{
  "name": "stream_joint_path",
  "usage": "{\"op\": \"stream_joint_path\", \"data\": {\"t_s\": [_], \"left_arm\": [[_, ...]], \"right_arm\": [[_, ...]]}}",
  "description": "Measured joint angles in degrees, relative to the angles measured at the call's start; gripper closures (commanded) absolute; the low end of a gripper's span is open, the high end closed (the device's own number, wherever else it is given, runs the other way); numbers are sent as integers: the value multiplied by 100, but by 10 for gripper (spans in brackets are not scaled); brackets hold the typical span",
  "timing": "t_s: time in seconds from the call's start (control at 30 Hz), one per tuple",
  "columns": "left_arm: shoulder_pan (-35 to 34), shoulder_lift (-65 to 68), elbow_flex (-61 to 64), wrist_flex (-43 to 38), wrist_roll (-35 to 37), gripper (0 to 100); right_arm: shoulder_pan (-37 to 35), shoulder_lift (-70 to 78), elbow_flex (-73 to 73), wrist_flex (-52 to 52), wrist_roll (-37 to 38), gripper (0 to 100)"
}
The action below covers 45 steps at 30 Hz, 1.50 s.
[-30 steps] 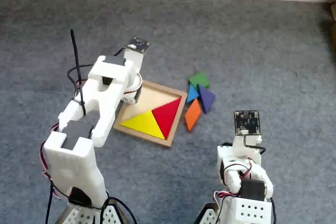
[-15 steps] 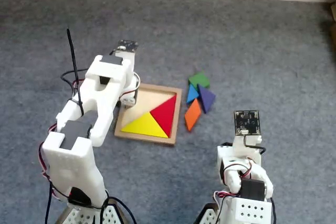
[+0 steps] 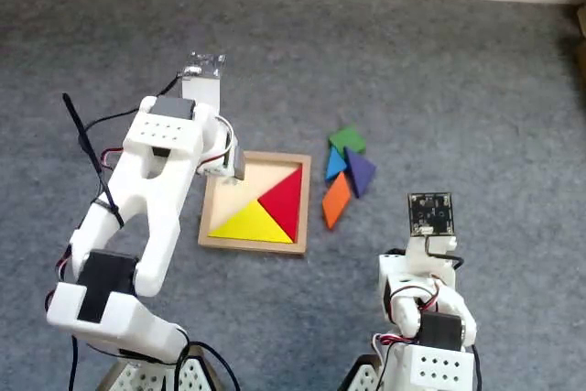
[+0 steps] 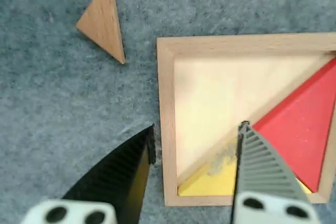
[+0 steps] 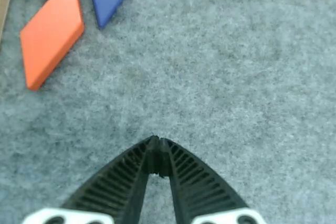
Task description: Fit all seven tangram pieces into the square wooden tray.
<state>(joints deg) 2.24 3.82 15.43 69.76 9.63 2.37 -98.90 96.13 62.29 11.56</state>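
Left arm (image 3: 165,148) has swung outward, rotating the square wooden tray (image 3: 252,245) on the table (image 3: 458,89). Its fingers (image 4: 257,166) straddle the tray wall wide open, empty; right fingers (image 5: 134,179) are closed, empty. Five pieces (image 3: 336,199) remain outside.

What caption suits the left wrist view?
Open left hand hovers over wooden tray holding red triangle, yellow triangle; tan triangle outside.

Two triangles (image 3: 286,199) lie in the tray (image 3: 252,246), five pieces (image 3: 346,171) beside it.
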Motion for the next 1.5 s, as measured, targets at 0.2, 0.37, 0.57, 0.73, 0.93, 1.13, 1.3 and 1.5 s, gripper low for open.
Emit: {"op": "stream_joint_path", "data": {"t_s": [0.2, 0.37, 0.57, 0.73, 0.93, 1.13, 1.3, 1.5], "left_arm": [[-624, 141, -308, -97, -229, 742], [-1055, 1125, -1169, -123, -747, 742], [-1064, 2549, -2382, -123, -993, 741], [-1081, 3367, -3305, -123, -1002, 744], [-1090, 4053, -4264, 229, -1002, 745], [-1108, 4580, -5143, 826, -1002, 754], [-1099, 4782, -5618, 1292, -1222, 848], [-1099, 4791, -5697, 1565, -1477, 855]], "right_arm": [[0, 0, 0, 0, 0, 982], [0, 0, 0, 0, 0, 982], [0, 0, 0, 0, 0, 982], [0, 0, 0, 0, 0, 982], [0, 0, 0, 0, 0, 982], [0, 0, 0, 0, 0, 982], [0, 0, 0, 0, 0, 982], [0, 0, 0, 0, 0, 982]]}}
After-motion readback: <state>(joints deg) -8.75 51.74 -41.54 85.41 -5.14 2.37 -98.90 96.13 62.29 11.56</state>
